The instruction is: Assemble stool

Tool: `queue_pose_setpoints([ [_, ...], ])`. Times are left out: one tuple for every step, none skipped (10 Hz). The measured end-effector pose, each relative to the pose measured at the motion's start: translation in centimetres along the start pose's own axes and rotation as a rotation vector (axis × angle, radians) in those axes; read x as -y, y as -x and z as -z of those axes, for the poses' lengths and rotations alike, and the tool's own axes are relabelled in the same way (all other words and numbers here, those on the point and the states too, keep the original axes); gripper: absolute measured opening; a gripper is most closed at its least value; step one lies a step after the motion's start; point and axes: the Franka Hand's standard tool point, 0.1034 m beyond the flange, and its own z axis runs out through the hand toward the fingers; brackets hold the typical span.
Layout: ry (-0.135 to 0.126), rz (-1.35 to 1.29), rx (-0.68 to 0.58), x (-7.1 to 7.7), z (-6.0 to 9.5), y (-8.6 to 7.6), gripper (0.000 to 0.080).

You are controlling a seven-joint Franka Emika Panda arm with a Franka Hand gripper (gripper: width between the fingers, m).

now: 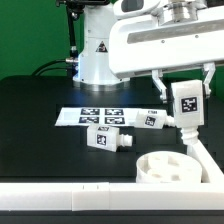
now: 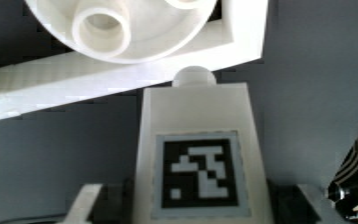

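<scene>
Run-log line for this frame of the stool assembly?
gripper: shut on white blocky tagged plastic leg | leg: aloft, peg toward round white plastic seat, not inserted | loose legs: two on black table

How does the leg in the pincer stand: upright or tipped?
Tipped: the leg hangs aslant in the pincer, peg end down, clear of the seat.

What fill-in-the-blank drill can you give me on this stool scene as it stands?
1. The gripper is shut on one stool ____.
2. The held leg points its peg toward the round ____.
3. On the black table lie ____ loose legs.
Missing words: leg; seat; two.
</scene>
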Motion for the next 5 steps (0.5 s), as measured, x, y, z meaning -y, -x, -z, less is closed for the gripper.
queue_pose_setpoints([
  [0.018,0.112,0.074,-1.2,-0.5,-0.5,0.0337],
  [0.025,0.241,0.091,-2.0,-1.1,-1.7,0.0337],
  [0.032,0.347,0.105,-2.7,-2.0,-1.4,0.0337],
  [0.034,0.369,0.12,-3.3,-2.5,-0.7,0.0337],
  [0.033,0.365,0.118,-3.2,-2.4,-0.8,0.0337],
])
